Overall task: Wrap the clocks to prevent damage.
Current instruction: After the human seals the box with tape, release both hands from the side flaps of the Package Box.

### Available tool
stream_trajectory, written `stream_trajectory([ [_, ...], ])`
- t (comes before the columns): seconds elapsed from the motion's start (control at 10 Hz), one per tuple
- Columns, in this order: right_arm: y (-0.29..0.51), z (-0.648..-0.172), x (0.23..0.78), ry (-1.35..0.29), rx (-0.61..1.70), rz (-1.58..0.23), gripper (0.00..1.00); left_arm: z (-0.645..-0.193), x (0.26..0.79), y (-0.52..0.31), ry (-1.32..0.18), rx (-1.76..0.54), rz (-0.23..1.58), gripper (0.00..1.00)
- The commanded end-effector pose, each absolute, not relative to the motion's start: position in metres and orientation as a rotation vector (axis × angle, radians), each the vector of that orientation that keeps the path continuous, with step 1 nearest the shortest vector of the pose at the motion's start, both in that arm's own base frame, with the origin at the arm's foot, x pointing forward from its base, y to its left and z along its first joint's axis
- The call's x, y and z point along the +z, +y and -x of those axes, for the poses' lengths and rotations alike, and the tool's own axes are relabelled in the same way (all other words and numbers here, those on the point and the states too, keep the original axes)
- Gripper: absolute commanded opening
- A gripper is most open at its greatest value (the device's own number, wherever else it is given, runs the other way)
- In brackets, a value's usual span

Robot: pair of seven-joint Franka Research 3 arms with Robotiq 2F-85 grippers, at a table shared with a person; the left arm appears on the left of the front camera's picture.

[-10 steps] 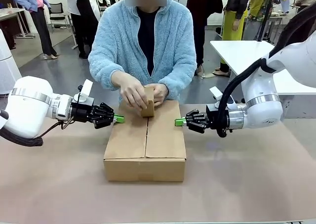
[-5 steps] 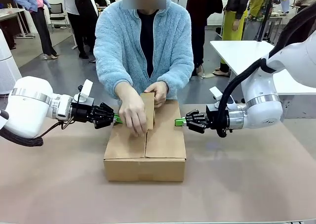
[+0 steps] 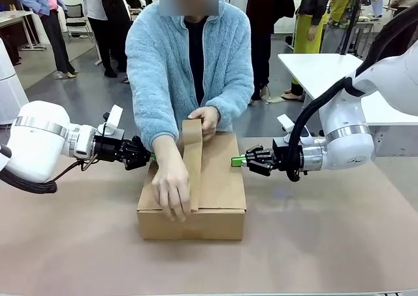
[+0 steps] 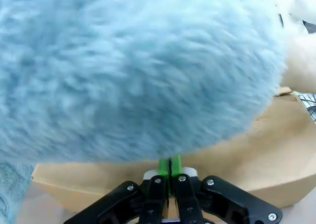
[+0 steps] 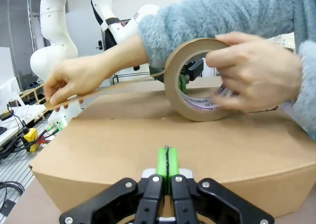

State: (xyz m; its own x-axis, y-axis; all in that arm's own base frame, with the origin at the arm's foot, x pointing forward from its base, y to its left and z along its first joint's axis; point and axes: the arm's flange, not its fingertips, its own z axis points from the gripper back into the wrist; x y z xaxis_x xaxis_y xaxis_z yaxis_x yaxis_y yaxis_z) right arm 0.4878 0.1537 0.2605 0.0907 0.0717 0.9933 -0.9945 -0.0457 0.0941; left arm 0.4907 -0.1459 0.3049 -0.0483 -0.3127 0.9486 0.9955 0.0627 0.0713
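Clocks: not discernible; they cannot be located from these frames.
Cardboard box [image 3: 192,191]: closed, centre of the frame on the brown worktop [image 3: 339,230].
Tape strip [image 3: 191,165]: runs above the box's top seam, from far edge to near edge.
Person's hands: one [image 3: 171,191] holds the strip's end above the near edge; the other [image 5: 256,73] holds the tape roll [image 5: 197,80] at the far edge.
Left gripper [image 3: 151,157]: closed, empty, at the box's left side behind the person's blue sleeve [image 4: 138,70].
Right gripper [image 3: 236,161]: closed, empty, green pads together, tips over the right edge of the box's top.
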Motion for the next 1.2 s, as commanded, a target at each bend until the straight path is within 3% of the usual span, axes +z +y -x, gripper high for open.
stream_trajectory([
  [0.0,0.1530,-0.4876,0.2592,-1.064,1.207,-1.233,0.01,-0.4899,0.3017,-0.1468,-1.060,-1.344,0.868,0.01],
  [1.1,0.1530,-0.4876,0.2592,-1.064,1.207,-1.233,0.01,-0.4899,0.3017,-0.1468,-1.060,-1.344,0.868,0.01],
])
